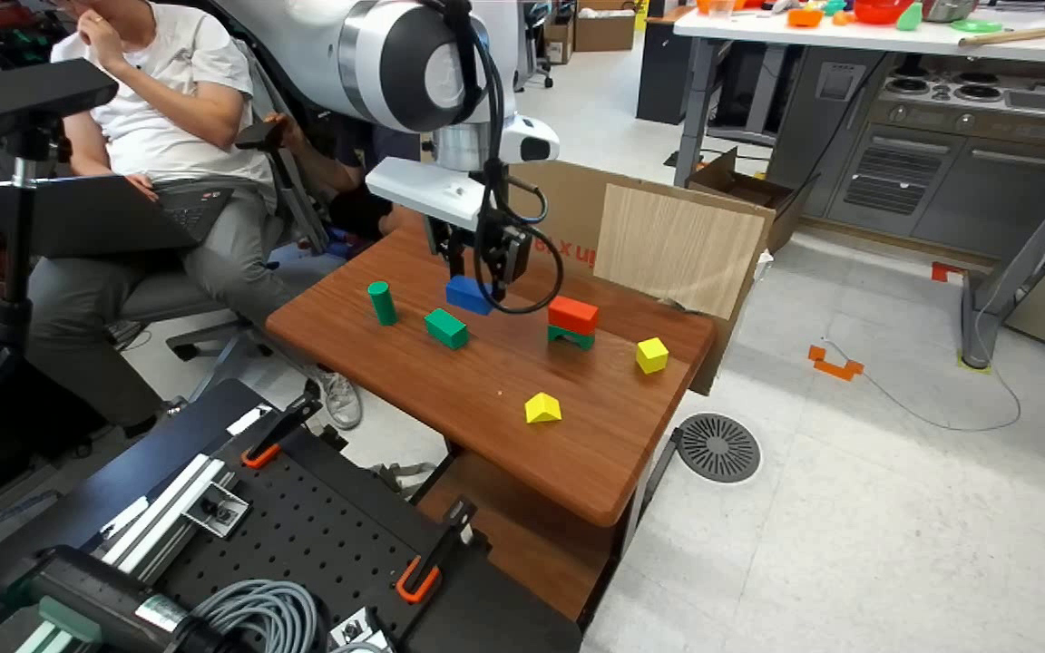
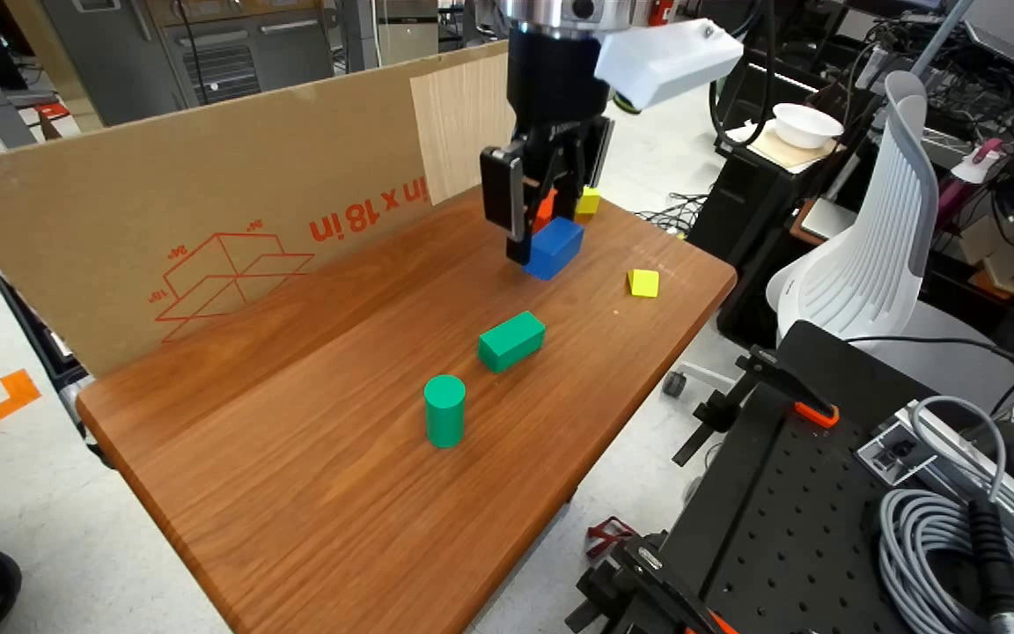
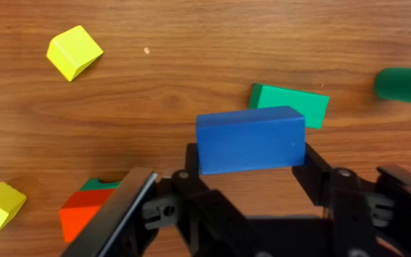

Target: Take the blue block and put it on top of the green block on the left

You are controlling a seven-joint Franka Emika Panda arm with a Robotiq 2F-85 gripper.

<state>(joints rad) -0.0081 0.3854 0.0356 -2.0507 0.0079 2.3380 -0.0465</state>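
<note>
- The gripper [image 3: 250,155] is clamped on the blue block [image 3: 251,144], with fingers [image 3: 192,157] against its two short ends. Blue block sits just right of centre in the wrist view.
- Its long axis runs finger to finger across that frame, near level, right end a touch high. Looks lifted off the table [image 2: 322,475]; how high can't be told.
- Target, as judged: the green block [image 3: 293,98], lying flat. In the wrist view it is up and right of the blue block, its lower left hidden behind it. In both exterior views it is lower in the frame and slightly left of the blue block, not touching.
- Green block's long axis runs roughly the same way but slopes down to the right. Small yaw mismatch.
- Next, as judged: shift toward upper right of the wrist frame, slight clockwise twist, lower, let go.
- Cylinder: the green cylinder [image 3: 403,85] stands upright beyond the green block's right end. Overshoot could clip it.
- The arch [image 1: 582,339] is also green, but carries the red block [image 1: 573,313]. In an exterior view the green block [image 1: 446,328] is left of it, which fits the task's "left".
</note>
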